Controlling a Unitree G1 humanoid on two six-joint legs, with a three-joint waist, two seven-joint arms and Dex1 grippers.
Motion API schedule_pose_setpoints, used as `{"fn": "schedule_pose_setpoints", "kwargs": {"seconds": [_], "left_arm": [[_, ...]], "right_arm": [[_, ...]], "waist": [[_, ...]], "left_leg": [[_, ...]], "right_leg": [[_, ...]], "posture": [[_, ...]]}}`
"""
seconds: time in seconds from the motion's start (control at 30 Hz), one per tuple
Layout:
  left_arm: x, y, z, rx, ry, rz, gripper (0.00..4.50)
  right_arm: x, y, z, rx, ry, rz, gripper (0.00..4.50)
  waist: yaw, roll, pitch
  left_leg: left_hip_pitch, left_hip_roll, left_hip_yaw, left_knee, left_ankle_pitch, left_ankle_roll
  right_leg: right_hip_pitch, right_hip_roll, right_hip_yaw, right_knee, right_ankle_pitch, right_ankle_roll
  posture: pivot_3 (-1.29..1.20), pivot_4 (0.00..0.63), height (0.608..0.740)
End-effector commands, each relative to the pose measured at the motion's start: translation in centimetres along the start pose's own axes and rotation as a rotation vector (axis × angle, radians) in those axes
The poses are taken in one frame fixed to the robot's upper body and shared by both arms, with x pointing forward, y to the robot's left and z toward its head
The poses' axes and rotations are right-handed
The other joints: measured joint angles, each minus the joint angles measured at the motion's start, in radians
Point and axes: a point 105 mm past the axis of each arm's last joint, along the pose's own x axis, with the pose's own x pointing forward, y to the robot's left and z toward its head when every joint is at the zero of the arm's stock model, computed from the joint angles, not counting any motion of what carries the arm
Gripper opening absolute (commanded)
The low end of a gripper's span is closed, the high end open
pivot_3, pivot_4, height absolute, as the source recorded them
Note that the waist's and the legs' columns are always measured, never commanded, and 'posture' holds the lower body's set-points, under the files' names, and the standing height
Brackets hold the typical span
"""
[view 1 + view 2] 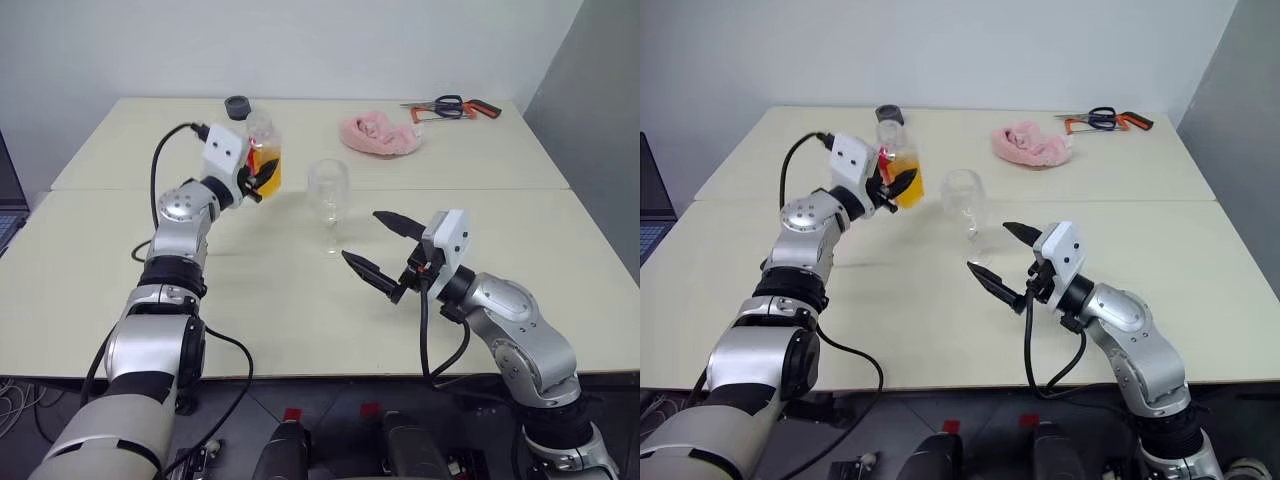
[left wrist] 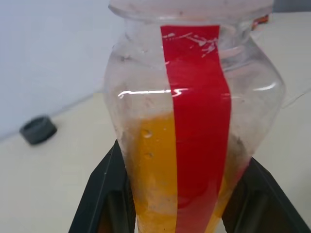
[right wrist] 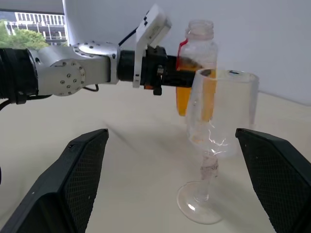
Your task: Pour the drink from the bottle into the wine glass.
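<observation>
as counted: one bottle (image 1: 264, 155), one wine glass (image 1: 328, 190).

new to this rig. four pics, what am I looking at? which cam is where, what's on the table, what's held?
It's a humanoid robot with two arms, each ending in a two-fingered claw. The two wide pictures come from a stereo camera on its head; the other two look along each wrist.

The left claw is shut on the bottle, uncapped and part full of orange drink, raised off the table. The right claw is open, holding nothing, near the empty wine glass.

Also on the table: a dark cap, a pink cloth, and scissors beside another tool.
</observation>
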Motion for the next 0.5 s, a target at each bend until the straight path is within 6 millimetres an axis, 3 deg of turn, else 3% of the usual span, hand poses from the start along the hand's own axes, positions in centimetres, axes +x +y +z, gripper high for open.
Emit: {"fn": "schedule_pose_setpoints", "kwargs": {"seconds": [0.03,0.2,0.5], "left_arm": [[0.5,0.8,4.2,0.146,-0.115,-0.009,1.73],[0.9,0.1,5.3,0.283,-0.145,-0.051,1.73],[1.2,-0.6,5.7,0.489,-0.161,-0.087,1.73]], "right_arm": [[-0.8,-1.2,2.3,-0.099,-0.061,-0.056,4.5],[-1.7,-1.8,2.5,-0.1,-0.042,-0.028,4.5],[-1.6,-2.3,3.2,-0.082,-0.071,-0.037,4.5]], "waist": [[-0.001,0.0,0.0],[-0.001,0.0,0.0],[-0.002,0.0,0.0]], "left_leg": [[0.0,0.0,0.0,0.0,0.0,0.0],[0.0,0.0,0.0,0.0,0.0,0.0],[0.0,0.0,0.0,0.0,0.0,0.0]], "right_leg": [[0.0,0.0,0.0,0.0,0.0,0.0],[0.0,0.0,0.0,0.0,0.0,0.0],[0.0,0.0,0.0,0.0,0.0,0.0]], "posture": [[0.0,0.15,0.74],[0.0,0.15,0.74],[0.0,0.15,0.74]]}}
